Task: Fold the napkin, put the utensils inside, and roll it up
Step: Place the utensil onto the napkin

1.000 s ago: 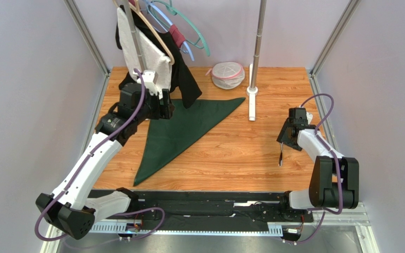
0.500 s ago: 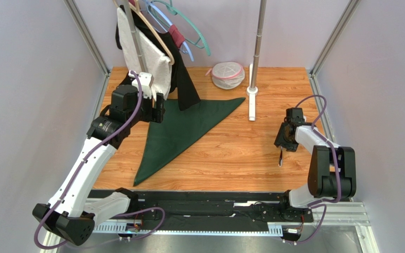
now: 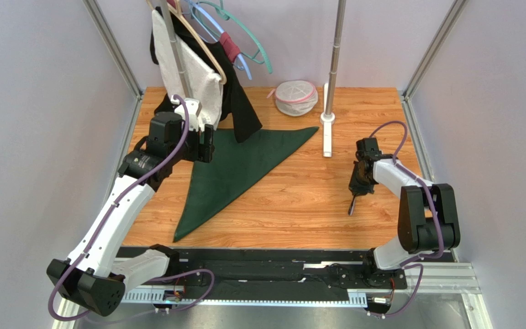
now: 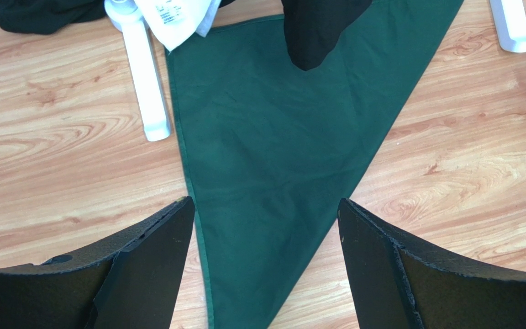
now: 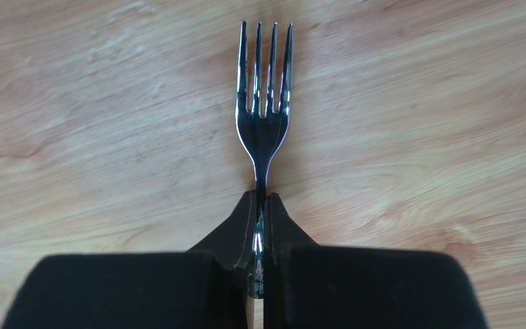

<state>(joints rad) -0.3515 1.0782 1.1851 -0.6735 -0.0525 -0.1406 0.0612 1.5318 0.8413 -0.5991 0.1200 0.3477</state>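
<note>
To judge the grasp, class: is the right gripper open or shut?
Shut: the right gripper clamps the fork by its handle, leaving no gap.

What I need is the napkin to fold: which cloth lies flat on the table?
The dark green triangular cloth, spread flat on the table; the white towel and black garment are hanging.

— What is the fork made of?
— Metal, polished and glossy, with bright glints along the tines.
— And the napkin?
— Dark green cloth, matt, with a smooth surface.
— The table?
— Light wood grain, smooth, with a faint satin shine.
</note>
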